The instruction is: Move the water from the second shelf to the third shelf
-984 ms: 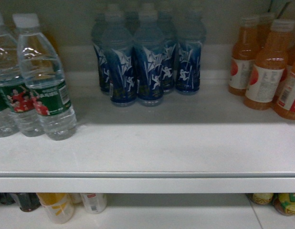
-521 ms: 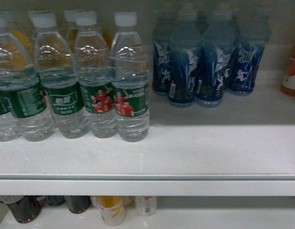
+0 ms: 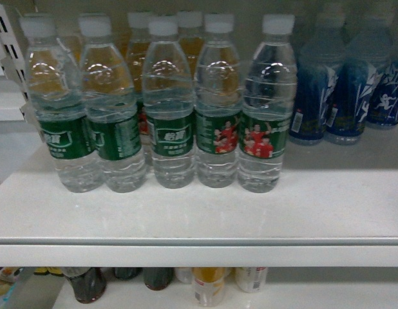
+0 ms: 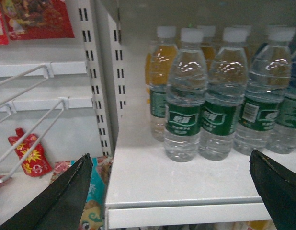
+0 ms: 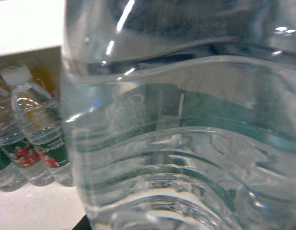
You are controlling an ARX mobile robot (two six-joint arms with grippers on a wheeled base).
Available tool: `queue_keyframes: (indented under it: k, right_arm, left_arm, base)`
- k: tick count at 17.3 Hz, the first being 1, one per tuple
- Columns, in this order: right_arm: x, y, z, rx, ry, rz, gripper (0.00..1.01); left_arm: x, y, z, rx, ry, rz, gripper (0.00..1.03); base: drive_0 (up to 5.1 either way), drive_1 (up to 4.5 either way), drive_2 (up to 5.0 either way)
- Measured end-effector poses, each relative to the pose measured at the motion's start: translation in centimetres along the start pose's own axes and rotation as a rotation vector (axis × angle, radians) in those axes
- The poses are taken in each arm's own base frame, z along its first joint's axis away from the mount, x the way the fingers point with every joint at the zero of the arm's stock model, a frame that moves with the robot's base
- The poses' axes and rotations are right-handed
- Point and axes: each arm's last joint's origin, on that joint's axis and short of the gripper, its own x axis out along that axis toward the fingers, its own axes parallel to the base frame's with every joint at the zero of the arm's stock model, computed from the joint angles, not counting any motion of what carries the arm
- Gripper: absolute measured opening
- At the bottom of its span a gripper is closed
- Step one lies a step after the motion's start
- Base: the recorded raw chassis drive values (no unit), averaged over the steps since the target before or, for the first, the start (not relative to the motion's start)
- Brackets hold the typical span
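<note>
The left gripper (image 4: 172, 191) is hanging wide open before the shelf's (image 3: 199, 212) left front corner, holding nothing. Five water bottles (image 3: 167, 103) are standing in a row along the shelf's left half, blue bottles (image 3: 341, 84) sitting right of them. A water bottle (image 5: 186, 143) is filling the right wrist view; whether the right gripper is gripping it, I cannot tell.

You'll read little here: the water bottles (image 3: 173, 103) carry green labels (image 3: 172, 134) with white Chinese characters reading 怡寶. At 3 o'clock, the blue bottles (image 3: 318, 90) show only white figures and a small illegible red tag.
</note>
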Motion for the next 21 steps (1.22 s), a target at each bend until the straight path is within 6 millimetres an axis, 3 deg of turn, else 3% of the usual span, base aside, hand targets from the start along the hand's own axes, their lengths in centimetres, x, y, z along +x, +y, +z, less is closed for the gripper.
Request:
queue_keyframes:
  k: [19, 21]
  right_arm:
    - [-0.01, 0.09, 0.07, 0.0, -0.006, 0.022, 0.4]
    - [0.0, -0.01, -0.01, 0.0, 0.001, -0.001, 0.4]
  left_arm:
    - [0.0, 0.0, 0.0, 0.0, 0.0, 0.003, 0.98]
    - [0.0, 0.0, 0.0, 0.0, 0.0, 0.002, 0.98]
  base:
    - [-5.0, 2.46, 2.5]
    - [0.0, 0.0, 0.0]
